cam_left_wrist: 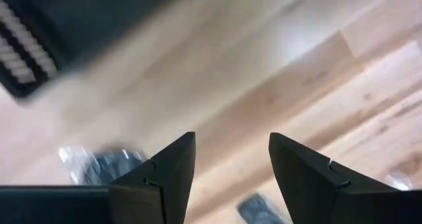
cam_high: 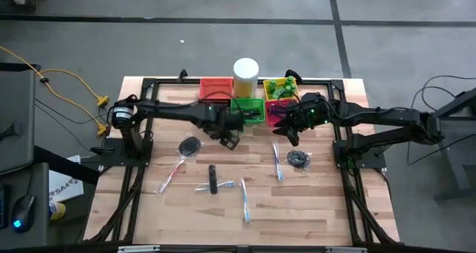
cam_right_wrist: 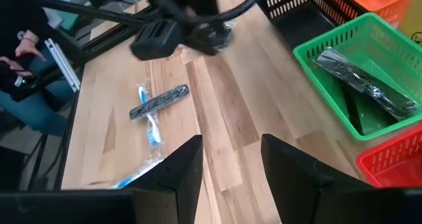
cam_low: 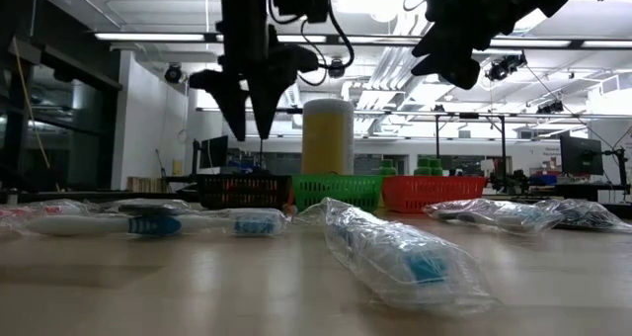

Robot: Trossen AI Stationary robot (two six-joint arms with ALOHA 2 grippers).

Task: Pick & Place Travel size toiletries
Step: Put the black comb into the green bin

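Hovering: both arms are being held above the back half of the counter, neither carrying anything.
Left tool: it is being held spread and empty, raised just in front of the green basket.
Right tool: it is being held part-spread and empty, in front of the pink basket.
Toiletries: they are lying loose on the counter in front of both tools — a dark coiled bundle, a black stick, wrapped toothbrushes and a second dark bundle.
Already sorted: black sticks are lying in the green basket, and green lumps in the yellow basket.
Deciding relation: the first dark bundle is lying just to the left tool's outer side and a little nearer the front edge, so the left arm is judged the nearer one.
Long axis: none is being shown by the roundish bundle, so wrist turn is judged to matter little.
Right arm's nearest: the second bundle and a toothbrush running front to back.
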